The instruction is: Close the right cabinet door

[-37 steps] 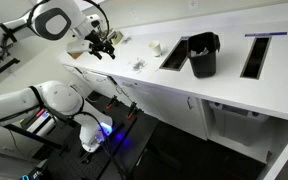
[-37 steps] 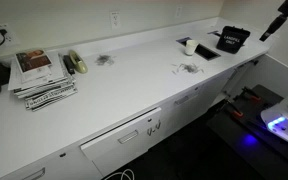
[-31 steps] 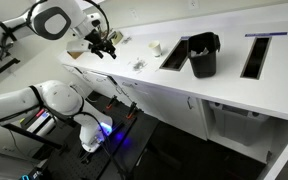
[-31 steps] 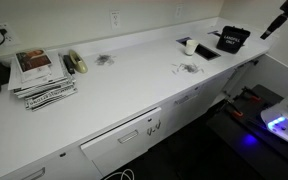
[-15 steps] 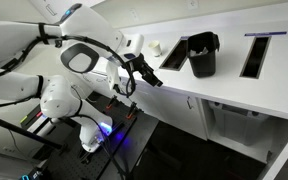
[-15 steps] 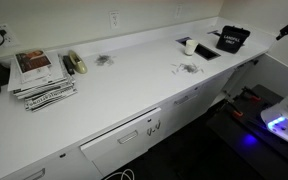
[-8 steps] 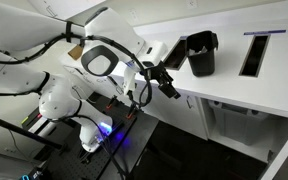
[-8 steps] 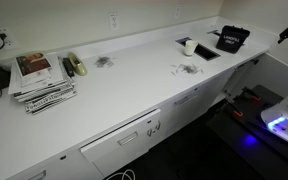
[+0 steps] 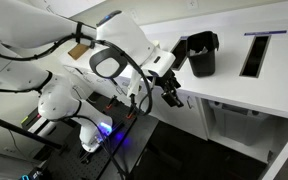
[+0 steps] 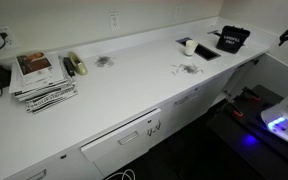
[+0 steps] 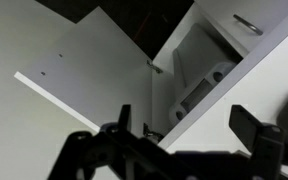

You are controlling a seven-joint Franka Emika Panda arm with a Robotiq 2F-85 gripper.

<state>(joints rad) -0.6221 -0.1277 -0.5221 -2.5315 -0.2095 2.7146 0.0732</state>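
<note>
Table (image 10: 134,95), a long white countertop, runs above dark floor (image 10: 209,150); your hand (image 11: 184,125), fingers spread apart, hangs near the swung-open tall white cabinet door (image 11: 84,70), not touching it.

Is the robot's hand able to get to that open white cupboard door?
Probably yes: the gripper is open, and the wrist view shows the right cabinet door swung open ahead of it with nothing in between.
</note>
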